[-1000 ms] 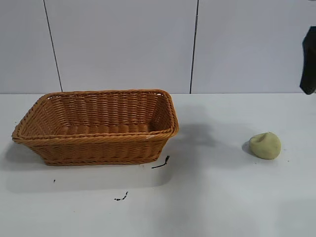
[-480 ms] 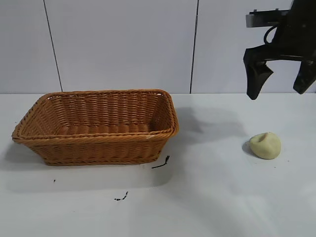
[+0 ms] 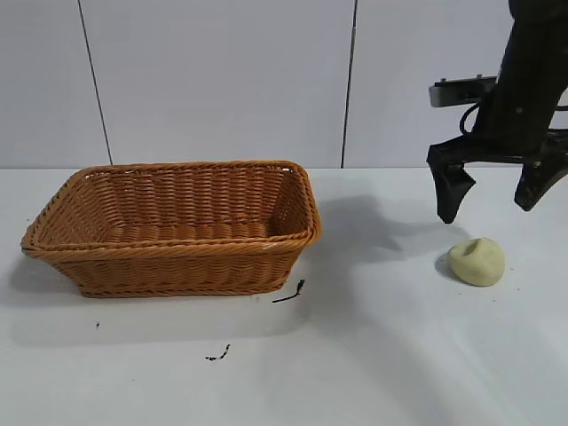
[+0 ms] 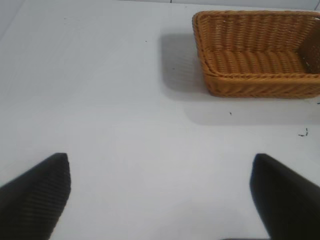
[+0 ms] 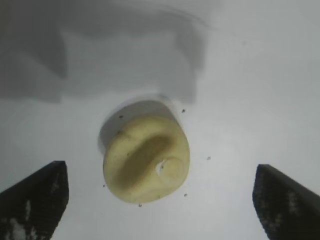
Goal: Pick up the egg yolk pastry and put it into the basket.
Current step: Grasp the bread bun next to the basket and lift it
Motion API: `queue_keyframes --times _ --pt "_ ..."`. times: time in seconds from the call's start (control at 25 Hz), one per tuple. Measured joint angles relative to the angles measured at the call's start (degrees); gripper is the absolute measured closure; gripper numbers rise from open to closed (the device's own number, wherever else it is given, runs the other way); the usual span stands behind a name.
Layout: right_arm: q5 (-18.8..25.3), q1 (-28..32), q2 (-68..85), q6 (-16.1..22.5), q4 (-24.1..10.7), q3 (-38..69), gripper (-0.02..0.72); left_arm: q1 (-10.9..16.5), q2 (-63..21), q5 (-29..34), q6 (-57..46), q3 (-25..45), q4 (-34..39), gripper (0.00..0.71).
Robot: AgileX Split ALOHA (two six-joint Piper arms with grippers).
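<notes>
The pale yellow egg yolk pastry point(image 3: 477, 261) lies on the white table at the right; it also shows in the right wrist view point(image 5: 147, 158), with a dent across its top. My right gripper point(image 3: 491, 206) hangs open just above it, a finger to each side, touching nothing. In the right wrist view the right gripper point(image 5: 160, 200) has the pastry between its wide-apart fingers. The orange-brown wicker basket point(image 3: 177, 254) stands at the left, empty; it also shows in the left wrist view point(image 4: 260, 82). My left gripper point(image 4: 160, 195) is open over bare table, away from the basket.
A small black scrap point(image 3: 290, 293) lies by the basket's front right corner and another black scrap point(image 3: 218, 355) lies nearer the front. A white panelled wall point(image 3: 222, 80) stands behind the table.
My right arm has come in from the upper right and dropped down over the pastry, fingers open. The pastry and the basket have not moved.
</notes>
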State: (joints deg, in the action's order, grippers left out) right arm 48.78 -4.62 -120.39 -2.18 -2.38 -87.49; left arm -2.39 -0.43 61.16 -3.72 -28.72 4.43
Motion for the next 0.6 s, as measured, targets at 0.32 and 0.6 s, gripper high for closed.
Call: queue_keyframes --times 0.32,0.6 --pt "-2.1 0.0 -5.4 0.0 0.7 0.0 0.010 0.0 0.0 0.0 0.0 0.0 0.0 0.014" --pt "-2.1 0.0 -6.6 0.0 2.4 0.0 0.010 0.0 0.0 0.0 0.0 0.0 0.0 0.014"
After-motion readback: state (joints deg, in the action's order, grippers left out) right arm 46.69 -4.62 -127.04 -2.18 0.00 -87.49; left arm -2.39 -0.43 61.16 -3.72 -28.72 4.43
